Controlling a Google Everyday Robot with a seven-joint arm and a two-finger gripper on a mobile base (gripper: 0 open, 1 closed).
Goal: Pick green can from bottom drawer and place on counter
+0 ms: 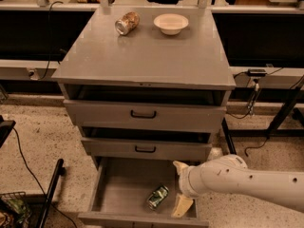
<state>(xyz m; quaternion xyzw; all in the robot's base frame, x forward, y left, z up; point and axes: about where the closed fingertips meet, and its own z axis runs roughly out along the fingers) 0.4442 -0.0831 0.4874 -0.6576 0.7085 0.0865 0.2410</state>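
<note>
The bottom drawer of the grey cabinet is pulled out, and its plain floor can be seen. The green can is found inside it. The can lies on its side, turned a little diagonally, in the front right part of the drawer, with one silver end toward the front edge.

The pincer is lowered into the same drawer, just to the right of the can. Its two pale fingers are spread apart: one is pointed toward the back of the drawer and the other toward the front, close beside the can. Nothing is held between them, and no contact with the can is seen. The white arm is stretched in from the right edge of the view.

Above the bottom drawer, the middle drawer and the top drawer are seen, each with a black handle and each pulled out a little.

On the desk, the flat grey top of the cabinet, a tan-brown can is laid on its side near the back edge. A white bowl is placed to the right of it, apart from it.
</note>
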